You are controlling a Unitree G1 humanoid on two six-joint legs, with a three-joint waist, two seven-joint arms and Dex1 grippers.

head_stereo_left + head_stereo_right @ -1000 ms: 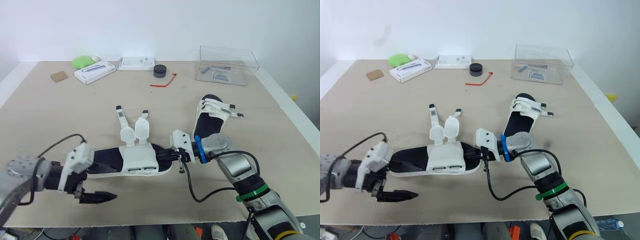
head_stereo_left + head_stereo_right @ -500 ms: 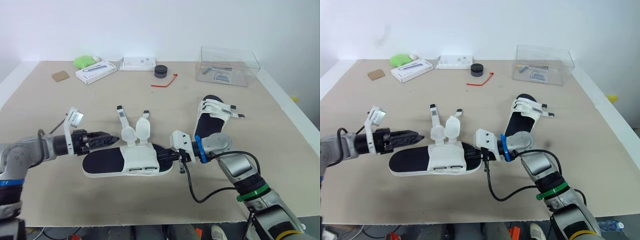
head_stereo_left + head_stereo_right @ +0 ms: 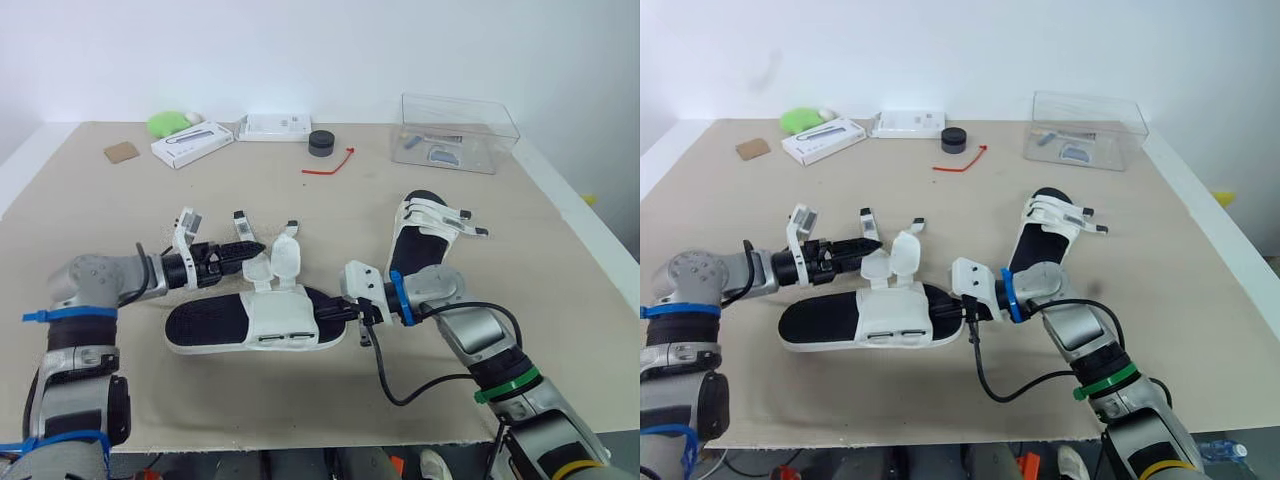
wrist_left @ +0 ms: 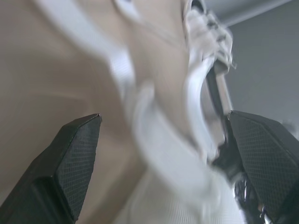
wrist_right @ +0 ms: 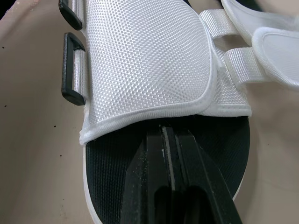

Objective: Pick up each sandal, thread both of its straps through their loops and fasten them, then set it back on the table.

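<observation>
Sandal [image 3: 215, 322] looks light, its floppy straps [image 3: 241, 231] best pinched near the tips; left tool [image 3: 256, 248] gapes wide by them, right tool [image 3: 327, 312] rests closed, empty, at the toe.

I'm on the beige surface [image 3: 330, 215]. Taking the black puck [image 3: 320, 142] as the mark: red tie [image 3: 330, 165] just beside it, clear box [image 3: 458, 132] to its right. White packet [image 3: 272, 126], white box [image 3: 190, 143], green lump [image 3: 167, 123] and cardboard scrap [image 3: 118, 152] sit to its left. Open-strapped sandal [image 3: 255, 322] and second sandal [image 3: 425, 245] lie nearer me.
</observation>
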